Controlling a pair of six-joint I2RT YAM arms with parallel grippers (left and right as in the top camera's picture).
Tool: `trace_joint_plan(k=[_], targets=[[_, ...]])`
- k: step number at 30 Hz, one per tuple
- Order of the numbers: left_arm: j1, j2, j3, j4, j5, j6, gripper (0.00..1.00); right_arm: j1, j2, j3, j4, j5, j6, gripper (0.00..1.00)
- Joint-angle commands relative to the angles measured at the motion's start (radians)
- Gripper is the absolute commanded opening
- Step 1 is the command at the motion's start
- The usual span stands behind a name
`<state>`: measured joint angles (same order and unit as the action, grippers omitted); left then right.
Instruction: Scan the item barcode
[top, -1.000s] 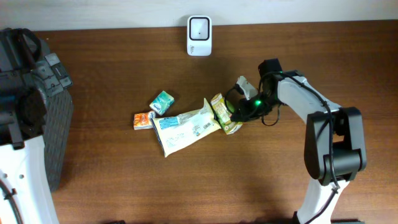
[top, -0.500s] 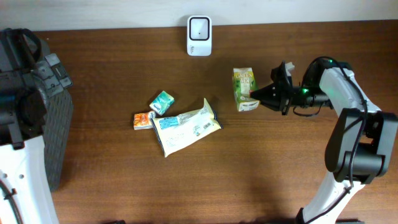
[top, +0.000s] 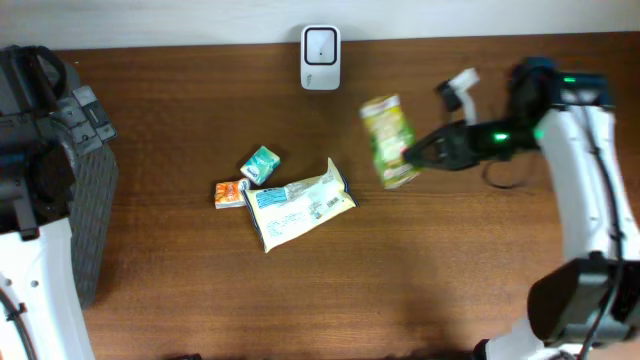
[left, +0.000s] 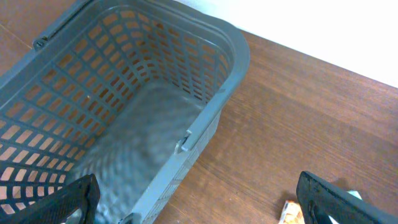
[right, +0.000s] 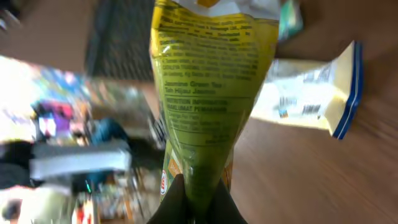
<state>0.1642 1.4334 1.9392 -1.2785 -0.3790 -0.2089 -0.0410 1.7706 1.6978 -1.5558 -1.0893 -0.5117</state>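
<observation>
Nearest us, low in the right wrist view, the right gripper (right: 194, 202) pinches shut on one end of the green tea pouch (right: 208, 81), which fills the frame's centre. We judge it light, soft and crinkly, apt to flop, so an end-seam hold suits it. Beyond, at right, lies a white packet (right: 311, 99). Overhead, the scanner (top: 320, 44) sits top centre, up-left of the pouch. The left gripper (left: 196, 202) gapes empty near the basket (left: 214, 37).

Brown wooden table (top: 420, 280) with grey basket (left: 231, 68), white scanner (top: 320, 45), teal packet (top: 261, 164), orange packet (top: 230, 193) and white pouch (top: 298, 205)
</observation>
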Motion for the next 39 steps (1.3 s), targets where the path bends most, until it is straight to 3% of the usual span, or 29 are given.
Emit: trace_joint_plan(k=[1, 7, 10, 11, 13, 14, 15, 18, 19, 21, 22, 25, 28, 30, 32, 33, 35, 39], targets=[[0.005, -0.005, 0.006, 0.001, -0.01, 0.002, 0.99, 0.097, 0.103, -0.006, 0.104, 0.182, 0.121, 0.04], [0.004, -0.005, 0.006, 0.001, -0.01, 0.002, 0.99, 0.117, 0.401, -0.006, 0.148, 0.291, 0.139, 0.04], [0.005, -0.005, 0.006, 0.001, -0.01, 0.001, 0.99, 0.117, 0.447, -0.006, 0.252, 0.533, 0.315, 0.04], [0.004, -0.005, 0.006, 0.001, -0.01, 0.001, 0.99, 0.117, 0.447, -0.006, 0.27, 0.626, 0.362, 0.09], [0.004, -0.005, 0.006, 0.001, -0.01, 0.002, 0.99, 0.117, 0.447, -0.006, 0.278, 0.794, 0.446, 0.33], [0.004, -0.005, 0.006, 0.001, -0.01, 0.002, 0.99, 0.117, 0.447, 0.006, 0.272, 0.848, 0.491, 0.4], [0.004, -0.005, 0.006, 0.001, -0.01, 0.002, 0.99, 0.119, 0.447, 0.04, 0.254, 0.861, 0.505, 0.51], [0.004, -0.005, 0.006, 0.001, -0.01, 0.002, 0.99, 0.135, 0.447, 0.198, 0.182, 0.9, 0.572, 0.64], [0.004, -0.005, 0.006, 0.001, -0.01, 0.002, 0.99, 0.159, 0.447, 0.25, 0.168, 0.899, 0.614, 0.75], [0.004, -0.005, 0.006, 0.001, -0.01, 0.002, 0.99, 0.197, 0.447, 0.22, 0.217, 0.899, 0.759, 0.93], [0.004, -0.005, 0.006, 0.001, -0.01, 0.002, 0.99, 0.222, 0.448, 0.166, 0.28, 0.899, 0.83, 0.96], [0.005, -0.005, 0.006, 0.001, -0.01, 0.002, 0.99, 0.232, 0.448, 0.052, 0.412, 0.893, 0.869, 0.93], [0.004, -0.005, 0.006, 0.001, -0.01, 0.002, 0.99, 0.191, 0.448, 0.033, 0.468, 0.954, 0.868, 0.73], [0.005, -0.005, 0.006, 0.001, -0.01, 0.002, 0.99, 0.183, 0.448, 0.033, 0.474, 0.959, 0.848, 0.54], [0.004, -0.005, 0.006, 0.001, -0.01, 0.002, 0.99, 0.185, 0.448, 0.033, 0.463, 0.837, 0.77, 0.24], [0.005, -0.005, 0.006, 0.001, -0.01, 0.002, 0.99, 0.183, 0.448, 0.033, 0.463, 0.766, 0.743, 0.18], [0.005, -0.005, 0.006, 0.001, -0.01, 0.002, 0.99, 0.171, 0.446, 0.036, 0.456, 0.512, 0.639, 0.15], [0.004, -0.005, 0.006, 0.001, -0.01, 0.002, 0.99, 0.123, 0.407, 0.036, 0.338, -0.014, 0.299, 0.2]])
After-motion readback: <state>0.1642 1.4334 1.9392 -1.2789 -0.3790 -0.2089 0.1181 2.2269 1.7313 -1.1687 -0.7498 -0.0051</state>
